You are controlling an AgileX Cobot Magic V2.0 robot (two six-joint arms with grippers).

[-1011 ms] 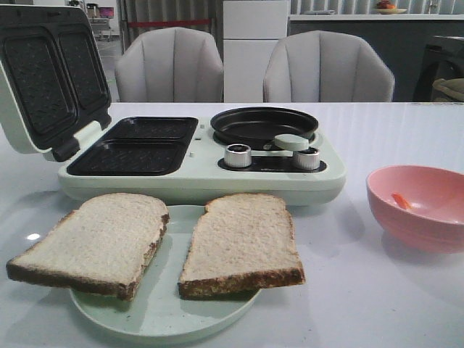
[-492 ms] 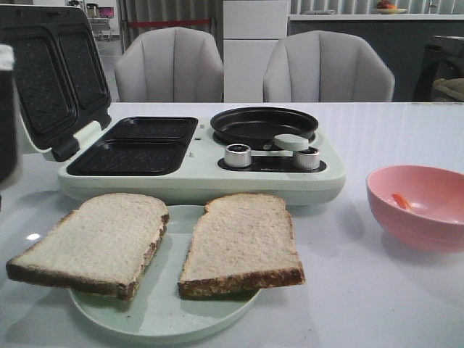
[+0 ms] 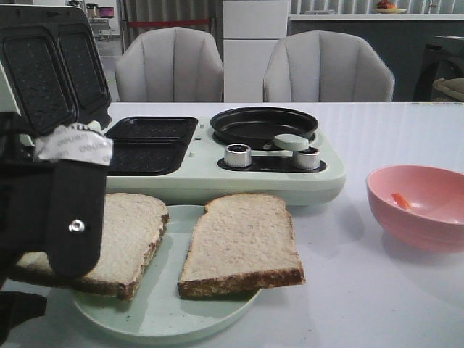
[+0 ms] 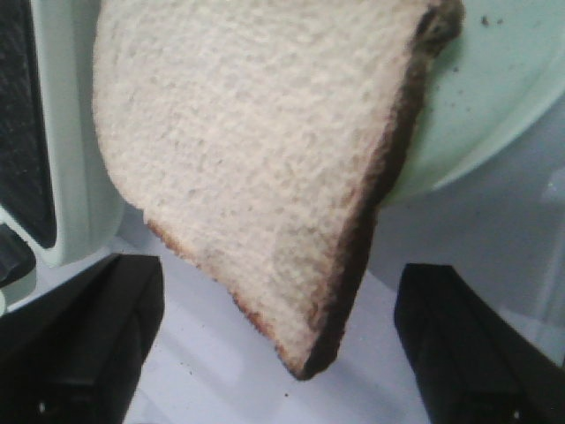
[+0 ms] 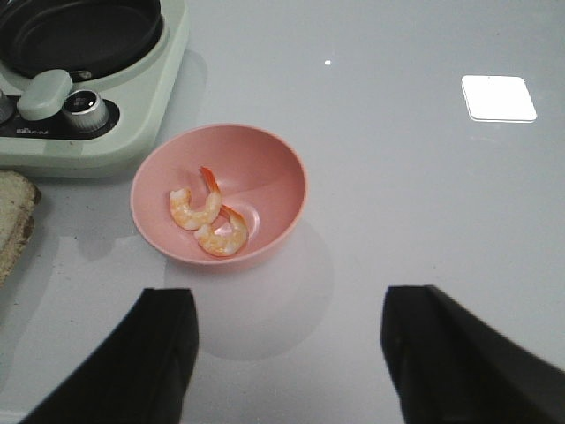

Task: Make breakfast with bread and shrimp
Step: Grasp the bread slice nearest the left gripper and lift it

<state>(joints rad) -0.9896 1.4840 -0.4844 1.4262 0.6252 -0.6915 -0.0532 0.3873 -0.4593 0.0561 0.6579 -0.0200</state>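
1. Left gripper (image 4: 278, 353) released – fingers (image 4: 84, 340) spread wide, nothing between them, poised directly above the near corner of the left bread slice (image 4: 265, 168).
2. That slice half on the plate (image 4: 494, 97), dark-crusted corner overhanging the rim toward the gripper – free edge over bare bench (image 3: 377, 290), probably the easiest place to pinch.
3. Slice long axis roughly front-to-back in the front view, from overhanging corner toward the sandwich maker (image 3: 196, 174); open grill wells (image 3: 138, 145) just beyond it, on the left arm's side.
4. Second bread slice (image 3: 243, 243) beside the first on the same plate, apart by a narrow gap, untouched.
5. Right gripper (image 5: 287, 353) also released, empty, near the pink bowl (image 5: 282, 190) but not over it – well apart from the bread.
6. Shrimp (image 5: 207, 216) – two curled pieces in the bowl bottom, touching each other; frying pan (image 5: 79, 31) close by to the left of the bowl.
7. Judgement: left arm nearer for bread, right arm nearer for shrimp.
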